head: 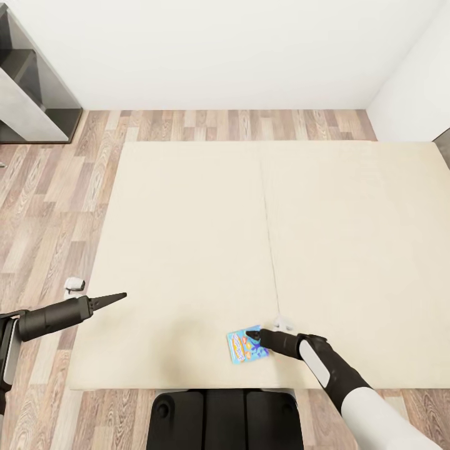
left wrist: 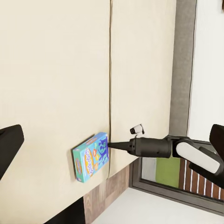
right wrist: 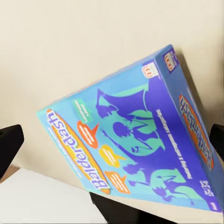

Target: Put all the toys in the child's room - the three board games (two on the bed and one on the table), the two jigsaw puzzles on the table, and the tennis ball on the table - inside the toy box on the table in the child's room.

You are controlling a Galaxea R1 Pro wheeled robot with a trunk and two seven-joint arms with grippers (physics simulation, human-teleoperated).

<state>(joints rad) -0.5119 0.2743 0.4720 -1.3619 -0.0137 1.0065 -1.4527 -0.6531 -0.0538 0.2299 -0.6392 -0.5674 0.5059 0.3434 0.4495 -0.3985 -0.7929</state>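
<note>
White walls and wood-plank floor (head: 50, 206) surround the bed (head: 187, 250), whose plain cream cover lies flat with one seam down its middle; a grey shelving unit (head: 31, 87) stands in the far left corner; a grey-framed window (left wrist: 177, 179) shows in the left wrist view beyond the grey headboard (left wrist: 183, 70).

The blue board game (head: 247, 344), a small flat box printed "Balderdash", lies face up on the cover near the bed's near edge, just beside the seam; the other toys of the task are not to be seen here.

Right gripper (head: 251, 337): its tip rests over the box's upper right corner; in the right wrist view the two dark fingertips (right wrist: 10, 144) stand apart on either side of the box, so the jaws read as parted and not yet closed on it.

Left gripper (head: 115, 297): it hovers over the bed's left part, well apart from the box, holding nothing; its fingertips sit wide at both edges of the left wrist view, so parted.

Handling, as a judgement: the box looks like stiff, light card with a glossy, somewhat slippery face; lying flat on soft bedding, it is best pinched across a short edge or corner, with the lower finger pressed into the cover to slide beneath.
</note>
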